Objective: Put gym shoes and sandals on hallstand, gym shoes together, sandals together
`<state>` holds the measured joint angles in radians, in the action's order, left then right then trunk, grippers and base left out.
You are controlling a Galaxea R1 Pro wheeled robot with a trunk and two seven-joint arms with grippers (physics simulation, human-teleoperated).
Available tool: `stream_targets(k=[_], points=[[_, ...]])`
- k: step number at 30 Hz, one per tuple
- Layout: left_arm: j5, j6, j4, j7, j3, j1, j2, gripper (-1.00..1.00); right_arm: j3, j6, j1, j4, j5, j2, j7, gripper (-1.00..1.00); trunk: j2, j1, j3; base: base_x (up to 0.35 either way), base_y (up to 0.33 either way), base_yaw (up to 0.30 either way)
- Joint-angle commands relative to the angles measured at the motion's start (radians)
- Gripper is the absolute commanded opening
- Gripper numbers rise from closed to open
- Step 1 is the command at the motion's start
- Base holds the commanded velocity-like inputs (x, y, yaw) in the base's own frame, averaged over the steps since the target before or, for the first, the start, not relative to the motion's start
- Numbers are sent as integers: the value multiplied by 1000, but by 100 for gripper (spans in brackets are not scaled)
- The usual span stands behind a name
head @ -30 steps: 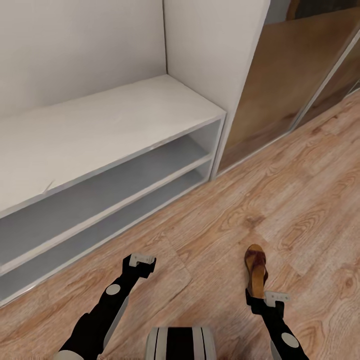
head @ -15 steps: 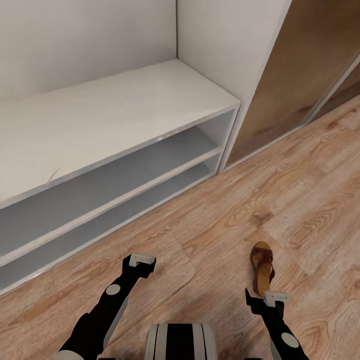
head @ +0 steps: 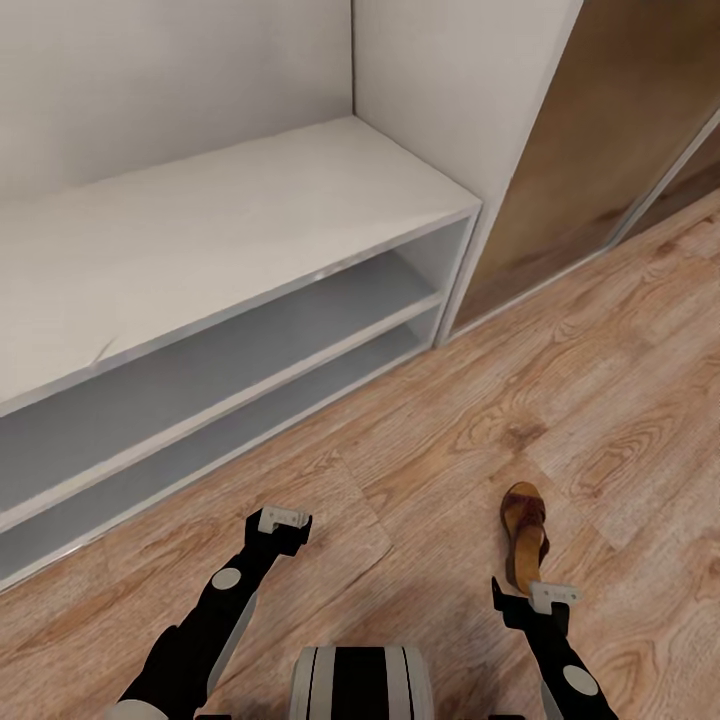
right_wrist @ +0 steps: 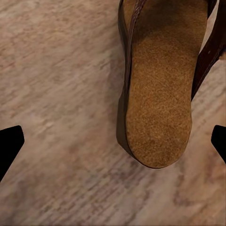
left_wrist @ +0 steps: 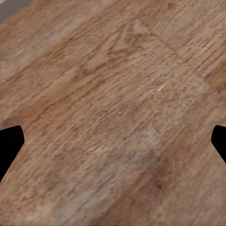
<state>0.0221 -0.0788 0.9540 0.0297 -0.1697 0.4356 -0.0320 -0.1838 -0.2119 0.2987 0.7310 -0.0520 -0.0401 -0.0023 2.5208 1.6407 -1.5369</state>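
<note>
You are looking at one brown leather sandal (head: 524,535) lying on the corridor floor (head: 620,400), its tan-brown footbed (right_wrist: 162,89) facing up and dark straps crossing the toe end. Its long axis is running away from you, heel end nearest the right gripper (head: 543,597), toe end toward the hallstand (head: 230,240) side. The right gripper is hovering just over the heel, fingers spread wide (nothing between them). The left gripper (head: 284,520) is hanging over bare planks, also spread wide.
</note>
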Motion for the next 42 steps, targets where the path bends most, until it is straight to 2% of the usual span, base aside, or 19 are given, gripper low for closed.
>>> stream_targets(k=[1,23,36,42], points=[[2,-6,2,3,1,0,0,100,-2,-3,0,0,-5,0,0,100,0,0,-1,0,0,-93],[2,-6,3,3,1,1,0,100,-1,-3,0,4,-5,0,-1,100,0,0,-8,0,0,-97],[2,-6,3,3,1,2,0,100,-1,-3,0,5,-5,0,-1,100,3,6,-64,0,0,-45],[2,-5,3,3,1,2,0,100,-2,-3,0,7,-5,1,-1,100,3,6,-72,0,0,-1]])
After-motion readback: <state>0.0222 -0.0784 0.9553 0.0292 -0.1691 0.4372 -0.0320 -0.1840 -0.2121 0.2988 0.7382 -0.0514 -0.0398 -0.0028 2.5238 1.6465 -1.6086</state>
